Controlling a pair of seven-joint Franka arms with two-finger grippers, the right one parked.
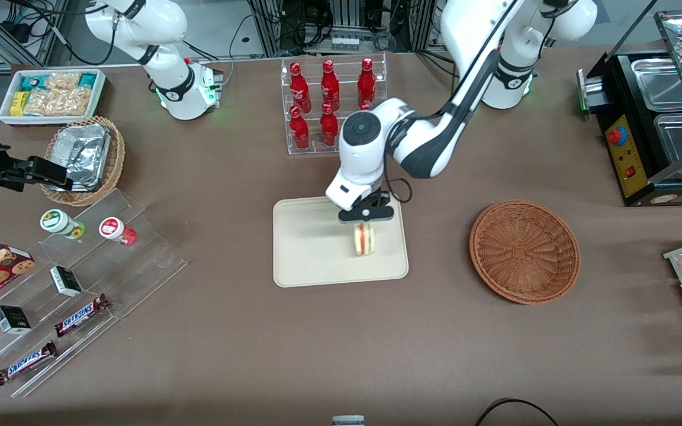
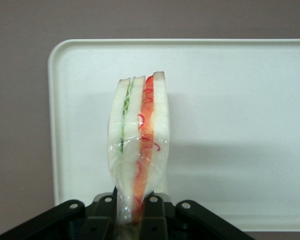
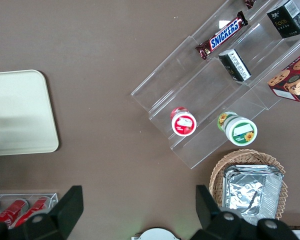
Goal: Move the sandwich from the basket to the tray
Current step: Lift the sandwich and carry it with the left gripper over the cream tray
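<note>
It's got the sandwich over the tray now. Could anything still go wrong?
Possibly. The gripper pinches the sandwich only at one end, over the tray. On release the narrow wedge might topple flat. Its clear wrapping might also cling to the fingers and get dragged along. It hangs well inside the edges, so a tumble should land it on the tray.

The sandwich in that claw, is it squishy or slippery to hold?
Probably soft: the sandwich narrows where the gripper pinches it over the tray. Its glossy clear wrap looks rather slippery. Let go standing on edge, it would likely tip flat.

gripper over tray | sandwich in gripper | basket beside tray
</note>
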